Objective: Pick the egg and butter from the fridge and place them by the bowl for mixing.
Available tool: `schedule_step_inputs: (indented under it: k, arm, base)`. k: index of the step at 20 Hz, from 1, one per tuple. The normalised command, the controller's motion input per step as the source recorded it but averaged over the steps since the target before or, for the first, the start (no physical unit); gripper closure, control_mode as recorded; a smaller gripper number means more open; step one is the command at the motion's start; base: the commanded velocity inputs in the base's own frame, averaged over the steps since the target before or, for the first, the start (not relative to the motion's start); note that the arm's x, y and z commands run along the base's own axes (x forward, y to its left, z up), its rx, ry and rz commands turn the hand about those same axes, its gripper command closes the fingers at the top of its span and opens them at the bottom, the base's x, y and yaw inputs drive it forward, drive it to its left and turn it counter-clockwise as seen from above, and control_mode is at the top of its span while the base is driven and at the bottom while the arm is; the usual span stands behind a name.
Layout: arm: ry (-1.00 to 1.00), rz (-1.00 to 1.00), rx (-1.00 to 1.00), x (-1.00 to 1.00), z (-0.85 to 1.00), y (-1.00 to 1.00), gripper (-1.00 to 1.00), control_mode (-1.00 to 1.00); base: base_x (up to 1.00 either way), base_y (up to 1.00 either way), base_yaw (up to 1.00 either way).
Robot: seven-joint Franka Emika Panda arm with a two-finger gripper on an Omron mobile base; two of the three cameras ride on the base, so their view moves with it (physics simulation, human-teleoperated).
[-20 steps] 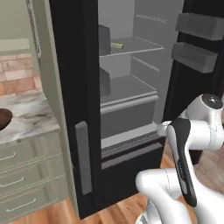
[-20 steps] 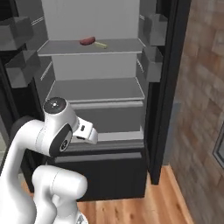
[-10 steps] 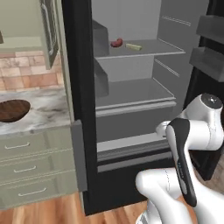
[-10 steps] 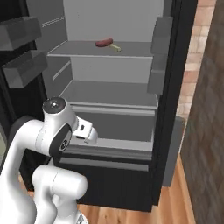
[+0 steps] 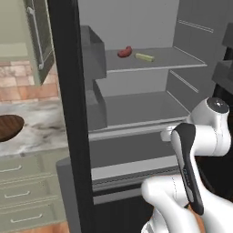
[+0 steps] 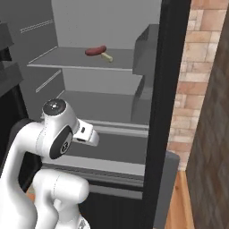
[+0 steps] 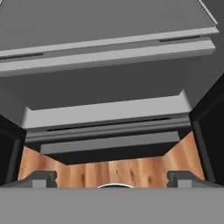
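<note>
The fridge [image 5: 68, 91] stands open with its grey shelves in front of me. On its upper shelf the butter [image 5: 144, 57] lies as a slim pale yellow stick, just right of a red sausage-shaped item [image 5: 124, 52]; both show in the right base view too, the butter [image 6: 106, 56] next to the red item [image 6: 95, 50]. The egg is out of view. The dark wooden bowl [image 5: 9, 126] sits on the marble counter to the left of the fridge. My gripper [image 7: 112, 179] is open and empty, pointing down at the fridge's lower drawers [image 7: 109, 144], well below the butter's shelf.
Grey door bins [image 5: 93, 59] line the left side of the fridge's opening, and another bin [image 6: 147, 49] stands at the right. Pale green drawers [image 5: 27, 191] sit under the counter. A brick wall [image 6: 197, 67] rises right of the fridge. Wooden floor [image 7: 109, 170] lies below.
The whole picture has shifted and the fridge's interior has grown larger: the base has driven closer. The arm holds the same pose and the gripper stays open.
</note>
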Motion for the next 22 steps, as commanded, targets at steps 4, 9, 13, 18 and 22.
schedule_step_inputs:
  k: [4, 9, 13, 18, 22]
  arm:
    - [0.0, 0.0, 0.0, 0.0, 0.0, 0.0, -1.0, 1.0]
    - [0.0, 0.0, 0.0, 0.0, 0.0, 0.0, -1.0, 1.0]
    - [0.0, 0.0, 0.0, 0.0, 0.0, 0.0, -1.0, 1.0]
    - [0.0, 0.0, 0.0, 0.0, 0.0, 0.0, -1.0, 1.0]
    - [0.0, 0.0, 0.0, 0.0, 0.0, 0.0, -1.0, 1.0]
  base:
    - [0.53, -0.5, 0.04]
    - [0.29, -0.34, 0.11]
    - [0.27, -0.03, 0.01]
    - [0.39, 0.0, 0.07]
    - [0.35, 0.0, 0.04]
